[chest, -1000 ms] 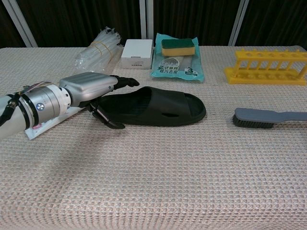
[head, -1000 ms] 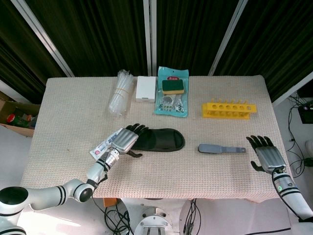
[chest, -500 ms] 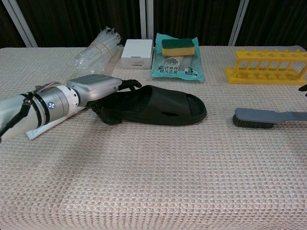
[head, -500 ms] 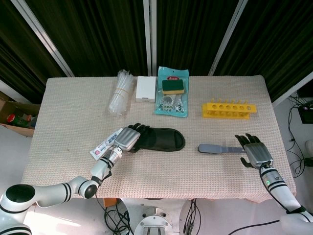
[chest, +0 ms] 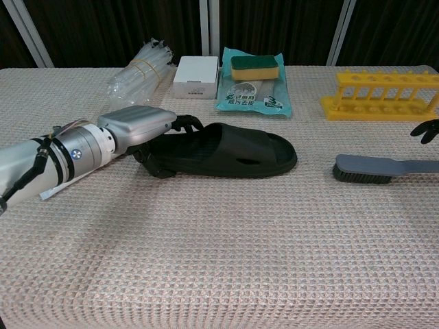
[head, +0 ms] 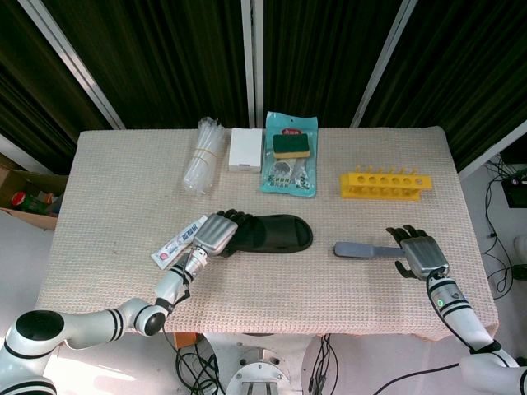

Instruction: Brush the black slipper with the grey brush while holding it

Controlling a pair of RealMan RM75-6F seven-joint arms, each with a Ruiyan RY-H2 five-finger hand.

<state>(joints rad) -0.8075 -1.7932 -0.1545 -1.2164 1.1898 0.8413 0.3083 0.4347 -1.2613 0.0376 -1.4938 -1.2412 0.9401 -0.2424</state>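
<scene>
- The right hand (head: 418, 252) has come in from the right edge of the table (head: 115, 173) over the last second and now sits at the handle end of the grey brush (head: 372, 249). Its fingers are spread over the handle; I cannot tell whether they touch it.
- The left hand (chest: 140, 127) has settled onto the heel of the black slipper (chest: 230, 151), fingers curled around that end, seemingly grasping it.
- The slipper lies flat mid-table, toe towards the brush, well apart from it.
- So I'd say one hold looks made and the brush is not yet lifted; brushing hasn't begun.
</scene>
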